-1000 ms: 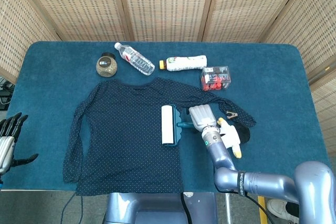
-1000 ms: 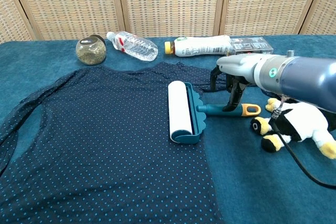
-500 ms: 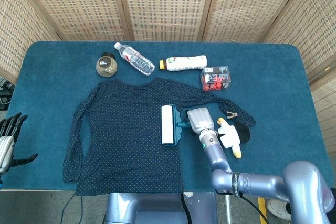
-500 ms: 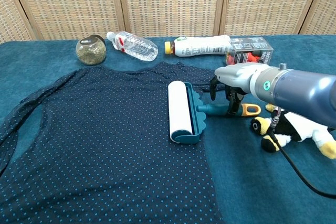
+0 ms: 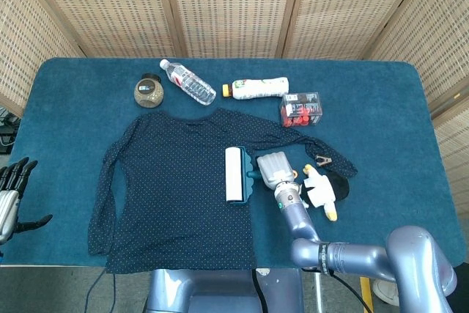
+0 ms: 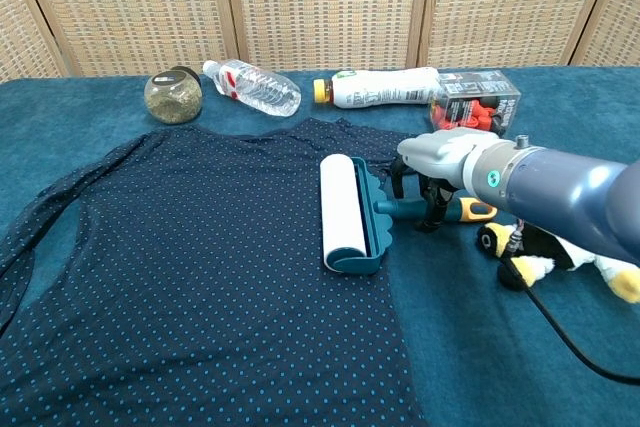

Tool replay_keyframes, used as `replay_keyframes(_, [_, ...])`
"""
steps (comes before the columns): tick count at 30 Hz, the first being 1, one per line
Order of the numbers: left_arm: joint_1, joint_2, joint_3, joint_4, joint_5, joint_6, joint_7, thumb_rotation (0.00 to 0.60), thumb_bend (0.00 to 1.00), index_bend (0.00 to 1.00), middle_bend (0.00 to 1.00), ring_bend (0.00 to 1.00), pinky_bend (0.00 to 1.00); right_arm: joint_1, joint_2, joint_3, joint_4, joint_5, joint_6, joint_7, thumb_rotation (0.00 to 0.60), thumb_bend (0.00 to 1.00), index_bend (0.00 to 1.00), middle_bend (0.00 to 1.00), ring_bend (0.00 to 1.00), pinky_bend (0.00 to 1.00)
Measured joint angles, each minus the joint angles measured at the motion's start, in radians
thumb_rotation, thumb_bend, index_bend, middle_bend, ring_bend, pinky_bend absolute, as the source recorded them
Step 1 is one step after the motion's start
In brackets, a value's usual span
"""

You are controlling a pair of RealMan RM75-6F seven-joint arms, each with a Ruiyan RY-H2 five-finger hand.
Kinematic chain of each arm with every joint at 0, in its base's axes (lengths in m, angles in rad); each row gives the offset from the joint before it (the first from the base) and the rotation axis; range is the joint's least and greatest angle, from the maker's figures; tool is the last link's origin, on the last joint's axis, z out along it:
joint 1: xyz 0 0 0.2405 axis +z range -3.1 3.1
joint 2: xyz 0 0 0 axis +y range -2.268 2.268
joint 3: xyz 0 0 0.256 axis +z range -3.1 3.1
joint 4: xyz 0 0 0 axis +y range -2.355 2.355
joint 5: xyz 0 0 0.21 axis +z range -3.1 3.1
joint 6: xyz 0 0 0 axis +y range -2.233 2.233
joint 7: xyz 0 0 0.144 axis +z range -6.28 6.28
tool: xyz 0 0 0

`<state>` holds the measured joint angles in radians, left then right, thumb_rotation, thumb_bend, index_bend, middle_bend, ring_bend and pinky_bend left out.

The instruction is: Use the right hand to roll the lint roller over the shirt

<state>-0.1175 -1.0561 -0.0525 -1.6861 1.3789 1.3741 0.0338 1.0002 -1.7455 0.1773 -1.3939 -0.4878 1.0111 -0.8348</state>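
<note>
A dark blue dotted shirt (image 5: pixel 176 181) (image 6: pixel 200 247) lies spread flat on the blue table. The lint roller (image 5: pixel 234 174) (image 6: pixel 345 212), a white roll in a teal frame, rests on the shirt's right part. Its teal handle with an orange end (image 6: pixel 478 210) points right. My right hand (image 5: pixel 275 168) (image 6: pixel 440 162) sits low over that handle, its fingers (image 6: pixel 435 209) hanging down on either side and touching it. No firm grip shows. My left hand (image 5: pixel 9 196) stays at the table's left edge with its fingers apart, holding nothing.
Along the back stand a round jar (image 5: pixel 149 90), a lying water bottle (image 5: pixel 188 82), a white bottle (image 5: pixel 258 88) and a clear box with red items (image 5: pixel 300 108). A black-and-white plush toy (image 5: pixel 326 188) and a small clip (image 5: pixel 321 159) lie right of the roller's handle.
My right hand has moved left and lower onto the roller's handle. The roller and shirt have not moved, and the left hand is still.
</note>
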Motion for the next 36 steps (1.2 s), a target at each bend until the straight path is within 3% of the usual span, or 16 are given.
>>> replay_keyframes(5, [0.0, 0.0, 0.0, 0.002, -0.001, -0.001, -0.003, 0.6, 0.0, 0.0, 0.0, 0.0, 0.0, -0.002, -0.02, -0.007, 0.027, -0.024, -0.003, 0.005, 0.6, 0.51, 0.46, 1.0, 1.0, 1.0])
replay_keyframes(14, [-0.001, 0.002, 0.001, 0.003, 0.001, -0.001, -0.008, 0.6, 0.0, 0.0, 0.0, 0.0, 0.0, -0.013, -0.027, -0.016, 0.047, -0.055, -0.006, 0.01, 0.6, 0.8, 0.68, 1.0, 1.0, 1.0])
replay_keyframes(25, [0.002, 0.011, 0.004, -0.002, 0.012, 0.003, -0.031, 0.6, 0.0, 0.0, 0.0, 0.0, 0.0, -0.015, 0.031, 0.005, -0.04, -0.077, 0.017, 0.0, 0.6, 0.81, 0.71, 1.0, 1.0, 1.0])
replay_keyframes(36, [0.002, 0.029, 0.005, -0.002, 0.023, 0.001, -0.083, 0.6, 0.0, 0.0, 0.0, 0.0, 0.0, 0.045, 0.066, 0.056, -0.135, -0.025, 0.092, -0.13, 0.6, 0.81, 0.71, 1.0, 1.0, 1.0])
